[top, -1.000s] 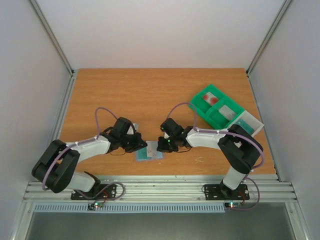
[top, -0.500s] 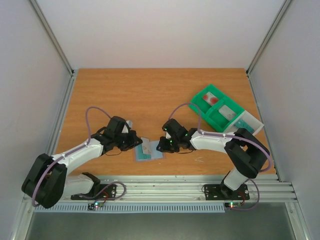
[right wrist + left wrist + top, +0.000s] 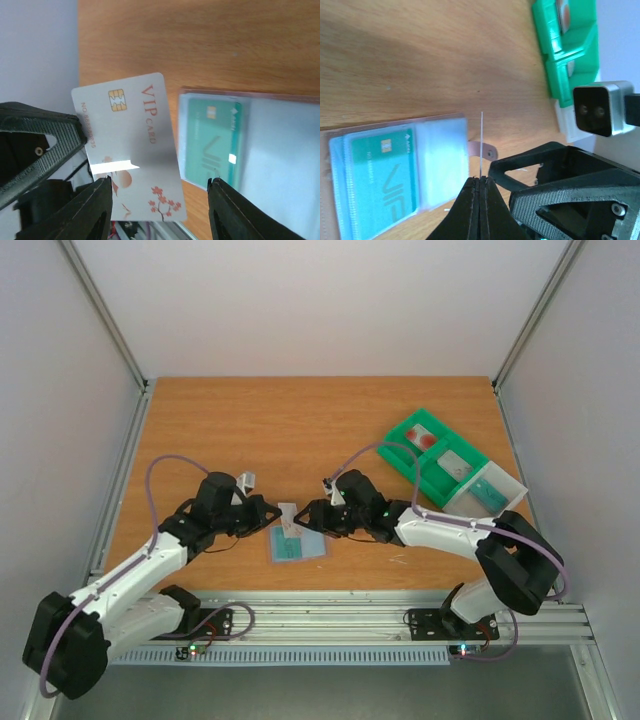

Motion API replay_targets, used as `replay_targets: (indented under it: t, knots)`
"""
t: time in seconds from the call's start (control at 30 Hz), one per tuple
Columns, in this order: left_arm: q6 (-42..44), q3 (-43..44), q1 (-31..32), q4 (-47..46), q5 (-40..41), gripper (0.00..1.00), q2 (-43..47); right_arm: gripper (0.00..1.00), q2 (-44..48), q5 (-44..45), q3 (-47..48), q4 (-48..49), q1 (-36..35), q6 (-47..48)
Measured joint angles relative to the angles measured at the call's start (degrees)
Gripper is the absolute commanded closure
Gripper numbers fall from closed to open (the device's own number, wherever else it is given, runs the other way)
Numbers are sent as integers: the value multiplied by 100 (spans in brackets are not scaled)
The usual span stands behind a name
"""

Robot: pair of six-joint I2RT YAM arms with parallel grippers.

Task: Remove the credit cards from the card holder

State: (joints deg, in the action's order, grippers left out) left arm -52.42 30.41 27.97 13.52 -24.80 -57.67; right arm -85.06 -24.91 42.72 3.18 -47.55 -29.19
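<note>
The card holder [image 3: 298, 547] lies spread open on the table, a teal-green card [image 3: 382, 180] still in its clear left pocket. My left gripper [image 3: 278, 513] is shut on the left edge of a silver-grey VIP card [image 3: 130, 145], holding it upright just above the holder's far edge. In the left wrist view this card [image 3: 481, 140] shows edge-on as a thin line rising from the closed left gripper [image 3: 480, 179]. My right gripper [image 3: 159, 200] stands open facing the card's printed face, fingers apart on either side and not touching it. The holder [image 3: 270, 150] and teal card [image 3: 212, 140] lie beyond.
A green compartmented tray [image 3: 405, 455] stands at the back right, with a red card [image 3: 425, 438] and a grey card [image 3: 457, 465] in its compartments and a teal one [image 3: 490, 490] in the white end section. The right arm's camera housing [image 3: 600, 107] hangs close.
The right gripper has gone from nearly shut to wide open and let go of the card. The left arm has stretched out, and both grippers have shifted left with the silver card raised between them.
</note>
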Motion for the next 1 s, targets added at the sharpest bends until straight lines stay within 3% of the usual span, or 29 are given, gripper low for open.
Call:
replay_targets:
  t: [0.17,0.43,0.53,0.73,0.83,1.0]
  knots:
    - [-192,0,0,-33,-90,99,369,36,179,-66,-92,433,2,-356]
    - [-525,0,-4,-273,-260,100,643,39,358,-168,-138,885,0,-605]
    - [-645,-13,-4,-435,-332,100,643,50,358,-219,-205,1056,0,-684]
    - [-807,-109,-7,-658,-385,99,656,87,361,-334,-389,1436,0,-824]
    - [-848,-184,-57,-632,-308,87,686,99,409,-365,-459,1554,9,-782]
    - [-857,-293,-46,-664,-407,60,778,99,695,-584,-468,1620,13,-448]
